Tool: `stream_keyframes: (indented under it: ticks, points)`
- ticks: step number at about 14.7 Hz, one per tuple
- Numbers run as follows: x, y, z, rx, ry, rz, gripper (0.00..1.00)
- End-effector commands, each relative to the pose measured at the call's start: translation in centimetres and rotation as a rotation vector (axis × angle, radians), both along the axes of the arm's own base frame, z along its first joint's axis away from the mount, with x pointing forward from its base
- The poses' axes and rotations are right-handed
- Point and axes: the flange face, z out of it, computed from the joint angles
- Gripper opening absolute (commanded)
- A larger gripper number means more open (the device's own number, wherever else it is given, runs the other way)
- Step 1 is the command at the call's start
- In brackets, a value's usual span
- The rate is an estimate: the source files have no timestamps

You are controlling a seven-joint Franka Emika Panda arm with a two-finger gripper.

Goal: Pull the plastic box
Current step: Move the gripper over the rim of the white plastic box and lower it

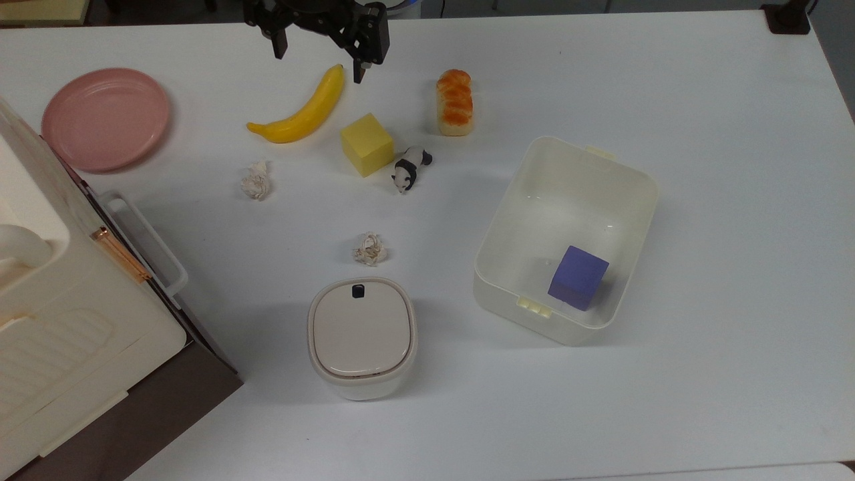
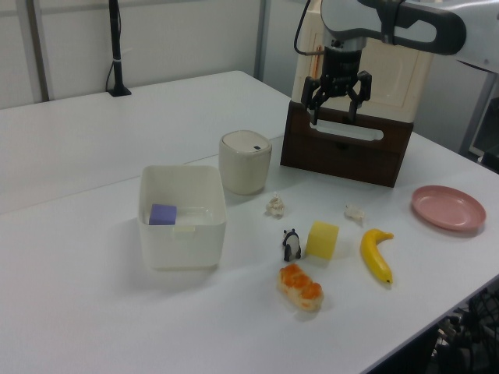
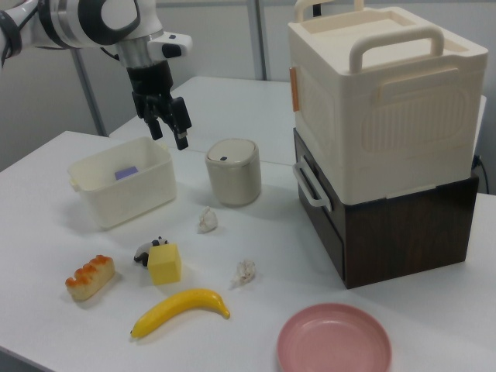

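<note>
One plastic box (image 1: 534, 200) sits open toward the worktop's right edge in the top view, a purple block (image 1: 578, 277) inside. It looks light, thin-walled, slippery; I'd hook its rim. My gripper (image 1: 320, 57) hangs spread, empty.

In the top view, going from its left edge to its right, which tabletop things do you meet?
Pink plate → upper crumpled paper → banana → yellow cube → panda toy → bread → plastic box, holding a purple cube.
</note>
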Motion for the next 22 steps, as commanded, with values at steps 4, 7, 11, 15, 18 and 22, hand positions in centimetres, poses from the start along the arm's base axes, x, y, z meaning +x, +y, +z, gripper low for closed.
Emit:
stream_keyframes:
  ticks: [4,7,11,15,18,22]
  points:
    - [-0.9,0.4,-0.1,0.025,0.024,0.163,1.00]
    - [-0.9,0.3,-0.1,0.025,0.026,0.161,1.00]
    - [-0.8,0.8,-0.1,0.026,0.017,0.191,1.00]
    - [-0.3,4.6,0.1,0.025,-0.015,0.472,1.00]
    - [-0.2,5.0,0.3,0.020,-0.004,0.720,1.00]
    - [-0.2,6.3,0.1,0.006,0.034,1.200,1.00]
